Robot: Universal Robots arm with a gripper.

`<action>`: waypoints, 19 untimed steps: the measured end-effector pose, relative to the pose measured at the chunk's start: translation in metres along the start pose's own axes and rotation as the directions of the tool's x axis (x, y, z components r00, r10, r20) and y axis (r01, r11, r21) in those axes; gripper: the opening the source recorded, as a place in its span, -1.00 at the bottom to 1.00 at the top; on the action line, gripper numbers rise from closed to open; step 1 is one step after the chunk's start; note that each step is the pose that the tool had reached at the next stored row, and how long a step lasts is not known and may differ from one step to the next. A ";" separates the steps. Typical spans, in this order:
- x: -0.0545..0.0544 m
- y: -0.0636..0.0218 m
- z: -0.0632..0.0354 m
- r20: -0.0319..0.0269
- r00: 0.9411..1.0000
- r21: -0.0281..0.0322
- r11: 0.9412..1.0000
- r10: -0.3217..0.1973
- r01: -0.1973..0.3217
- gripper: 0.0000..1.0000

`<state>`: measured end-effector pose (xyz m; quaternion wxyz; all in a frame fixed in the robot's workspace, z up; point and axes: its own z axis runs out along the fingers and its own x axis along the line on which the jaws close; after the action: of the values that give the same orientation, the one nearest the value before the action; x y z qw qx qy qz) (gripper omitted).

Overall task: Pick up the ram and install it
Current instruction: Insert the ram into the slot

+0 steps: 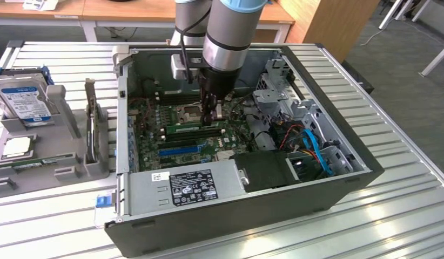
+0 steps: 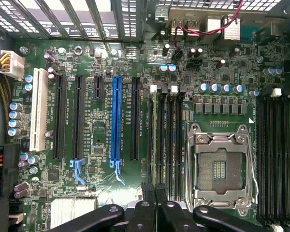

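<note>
You will find the gripper [image 2: 153, 191] lowered inside the open computer case [image 1: 351, 178], its 2 fingers drawn almost together on the upper edge of the ram [image 1: 187, 129]. The ram is a long, thin green stick standing on edge in 1 of the black memory slots [image 2: 176, 140]. It lies on the motherboard [image 2: 99, 130] between the blue expansion slot [image 2: 117, 118] and the CPU socket [image 2: 221, 169].

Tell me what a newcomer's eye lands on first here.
The grey arm reaches down into the open PC case on the slatted table, its jaws shut on the green ram at the memory slots. In the wrist view, the blue expansion slot stands out on the motherboard, with the empty CPU socket further along.
</note>
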<state>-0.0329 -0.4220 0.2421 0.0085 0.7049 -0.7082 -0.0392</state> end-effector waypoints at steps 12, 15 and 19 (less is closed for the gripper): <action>0.000 0.0019 0.0005 0.001 1.000 0.001 1.000 0.010 -0.010 -0.76; 0.000 0.0018 0.0015 0.001 1.000 0.001 1.000 0.010 -0.010 -0.76; 0.000 0.0016 0.0043 0.001 1.000 0.001 1.000 0.010 -0.010 -0.76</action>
<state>-0.0348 -0.4220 0.2379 0.0079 0.7014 -0.7117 -0.0391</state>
